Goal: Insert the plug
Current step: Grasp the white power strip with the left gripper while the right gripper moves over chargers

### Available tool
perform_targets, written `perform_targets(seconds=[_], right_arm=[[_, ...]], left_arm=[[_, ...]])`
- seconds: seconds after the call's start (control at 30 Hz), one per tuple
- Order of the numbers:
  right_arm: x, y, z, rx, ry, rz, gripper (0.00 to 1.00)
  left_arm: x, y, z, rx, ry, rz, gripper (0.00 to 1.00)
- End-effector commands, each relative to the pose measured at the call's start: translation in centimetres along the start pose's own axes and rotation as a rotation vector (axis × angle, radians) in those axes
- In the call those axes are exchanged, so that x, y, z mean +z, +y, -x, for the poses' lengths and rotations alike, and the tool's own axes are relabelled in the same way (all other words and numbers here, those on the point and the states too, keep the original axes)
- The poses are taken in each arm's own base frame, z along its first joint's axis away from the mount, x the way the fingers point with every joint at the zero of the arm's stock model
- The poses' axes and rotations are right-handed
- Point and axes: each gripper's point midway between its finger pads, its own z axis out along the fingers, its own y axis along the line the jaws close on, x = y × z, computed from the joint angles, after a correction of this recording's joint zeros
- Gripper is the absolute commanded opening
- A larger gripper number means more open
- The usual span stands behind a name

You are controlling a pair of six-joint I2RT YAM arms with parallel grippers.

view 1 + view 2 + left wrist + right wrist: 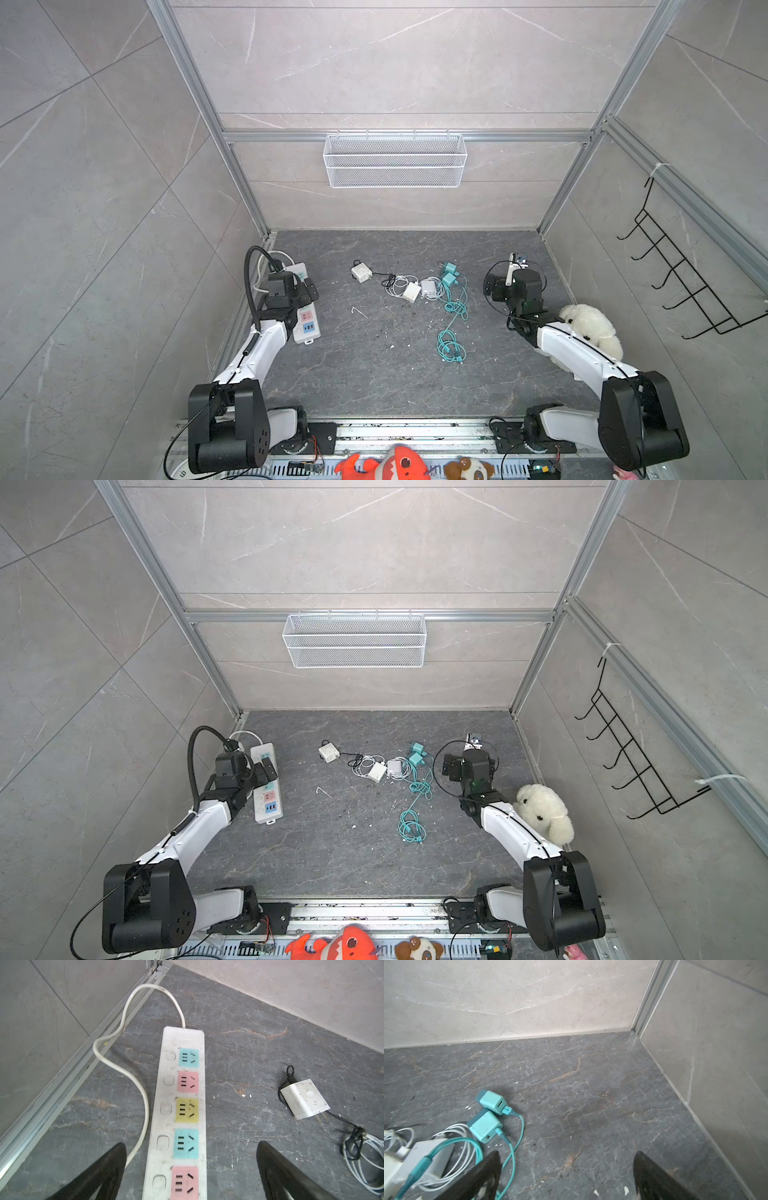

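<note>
**Left wrist view: sockets all empty, insertion not begun**

Power strip lies flat, with each visible socket free. The left arm crouches above it, left gripper spread wide and empty. Right gripper, well apart from the strip, is likewise spread and empty. White charger lies near the strip, prongs bare, and teal chargers lie farther off. Grasping and plugging are yet to do.

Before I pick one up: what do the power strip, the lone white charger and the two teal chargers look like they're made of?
Power strip: seemingly hard white plastic, smooth but scuffed with grime; the coloured socket faces look matte.
White charger: likely a glossy plastic shell, speckled with dirt, with metal-looking prongs.
Teal chargers: apparently matte plastic with rounded edges and little shine.
</note>
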Motion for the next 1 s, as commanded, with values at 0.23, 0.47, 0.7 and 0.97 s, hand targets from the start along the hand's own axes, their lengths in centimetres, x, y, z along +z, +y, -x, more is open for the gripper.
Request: perform_targets(seconds=[0.23, 0.47, 0.7, 0.97], right_arm=[[-3.1, 6.4, -3.8, -0.018, 0.326, 0.152, 0.99], [-4.3, 10.5, -4.6, -0.078, 0.395, 0.238, 0.99], [-5.8, 12.5, -5.2, -0.085, 0.42, 0.295, 0.99], [-6.6, 12.9, -6.7, -0.119, 0.44, 0.283, 0.99]], left_arm=[[-0.6, 1.2, -4.8, -0.155, 0.279, 0.095, 1.0], [2.5, 0.5, -3.7, -0.088, 0.339, 0.121, 1.0], [7.4, -0.4, -3.0, 0.016, 0.458, 0.149, 1.0], [10.4, -0.2, -1.3, 0.075, 0.491, 0.203, 1.0]])
